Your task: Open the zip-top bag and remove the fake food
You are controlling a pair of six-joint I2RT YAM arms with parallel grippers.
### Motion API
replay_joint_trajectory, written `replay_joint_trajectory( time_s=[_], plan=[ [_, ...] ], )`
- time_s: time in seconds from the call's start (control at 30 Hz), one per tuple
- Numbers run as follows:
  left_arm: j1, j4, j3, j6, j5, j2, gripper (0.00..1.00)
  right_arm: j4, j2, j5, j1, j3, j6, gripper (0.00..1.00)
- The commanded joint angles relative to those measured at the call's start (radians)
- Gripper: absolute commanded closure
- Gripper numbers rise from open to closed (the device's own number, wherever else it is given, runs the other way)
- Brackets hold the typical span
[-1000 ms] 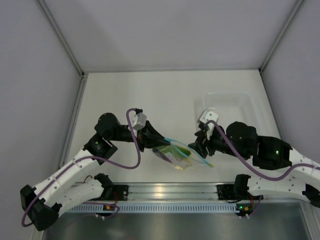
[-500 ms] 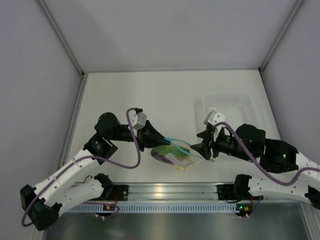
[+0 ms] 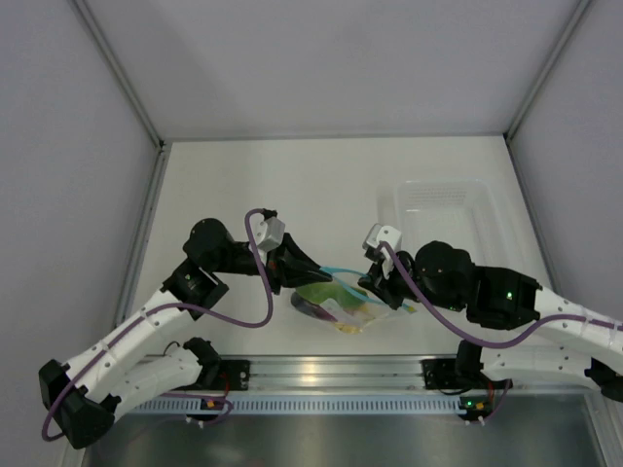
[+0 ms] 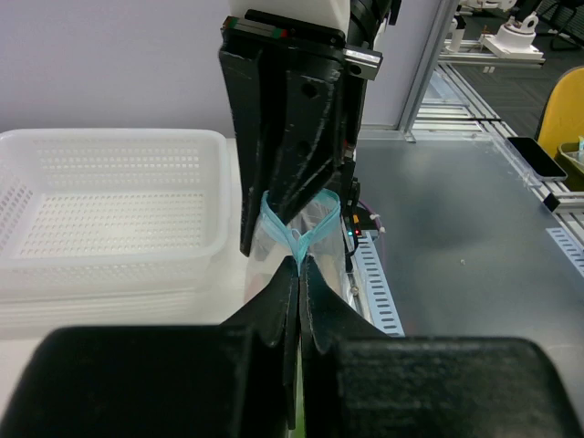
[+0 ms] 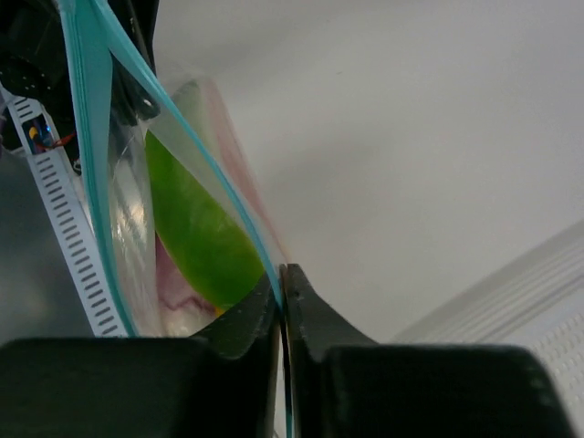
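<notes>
Left arm [image 3: 146,326] reaches in from the near-left, with a purple cable [image 3: 255,292] looping off its wrist. Left jaws are pressed fully together on the bag [image 3: 341,304] at its left corner, where the two sides of the teal strip [image 4: 276,225] meet.

The bag hangs between the two arms over the near-middle of the desk [image 3: 292,185], just ahead of the rail [image 3: 321,370]. I can't tell whether its bottom touches the desk. In both wrist views the strip splits into a V away from the left jaws, so the mouth is partly open.

The fake food [image 5: 196,233] is all inside the bag: a green piece up against the film, something pinkish below it, and a purple piece [image 3: 310,307] at the lower left in the top view.

Right jaws are closed with no gap, pinching one side of the strip at the bag's right end. Seen from the left wrist, the left jaws block most of the bag.

The tub [image 3: 443,199] sits far-right on the desk, apart from the bag and just behind the right arm.
</notes>
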Motion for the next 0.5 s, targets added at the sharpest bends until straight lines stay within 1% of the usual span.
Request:
replay_joint_trajectory(
  time_s=[0.0,0.03,0.1,0.13,0.17,0.2,0.23,0.27,0.3,0.33,0.37,0.4,0.43,0.47],
  plan=[
    [-0.001,0.071,0.031,0.006,-0.005,-0.015,1.0,0.059,-0.003,0.015,-0.012,0.03,-0.005,0.98],
    [-0.001,0.069,0.028,0.003,-0.046,-0.016,1.0,0.057,0.0,0.02,-0.012,0.034,-0.005,1.0],
    [0.0,0.053,0.02,-0.001,-0.117,-0.016,1.0,0.051,0.01,0.048,-0.012,0.054,0.001,1.0],
    [-0.001,0.039,0.02,-0.002,-0.158,-0.015,0.98,0.048,0.026,0.058,-0.012,0.062,0.004,1.0],
    [-0.001,0.026,0.022,-0.011,-0.263,-0.009,0.94,0.042,0.037,0.072,-0.012,0.073,0.013,1.0],
    [0.0,-0.01,0.035,-0.022,-0.317,-0.001,0.9,0.034,0.049,0.118,-0.012,0.09,0.023,1.0],
    [-0.001,-0.03,0.048,-0.031,-0.36,0.005,0.89,0.034,0.078,0.143,-0.012,0.099,0.047,1.0],
    [-0.001,-0.052,0.06,-0.054,-0.446,0.025,0.87,0.036,0.095,0.169,-0.012,0.107,0.061,1.0],
    [-0.001,-0.091,0.071,-0.072,-0.491,0.033,0.71,0.034,0.114,0.239,-0.012,0.126,0.079,1.0],
    [-0.001,-0.113,0.098,-0.095,-0.554,0.042,0.63,0.029,0.155,0.279,-0.012,0.139,0.134,1.0],
    [0.0,-0.144,0.112,-0.128,-0.642,0.063,0.57,0.029,0.174,0.323,-0.012,0.149,0.165,1.0],
    [-0.001,-0.17,0.126,-0.142,-0.686,0.071,0.53,0.025,0.197,0.407,-0.012,0.172,0.202,1.0],
    [-0.001,-0.216,0.144,-0.154,-0.723,0.079,0.51,0.016,0.241,0.445,-0.012,0.183,0.264,1.0],
    [-0.001,-0.23,0.15,-0.192,-0.799,0.086,0.51,0.005,0.264,0.509,-0.012,0.208,0.297,1.0]
  ],
)
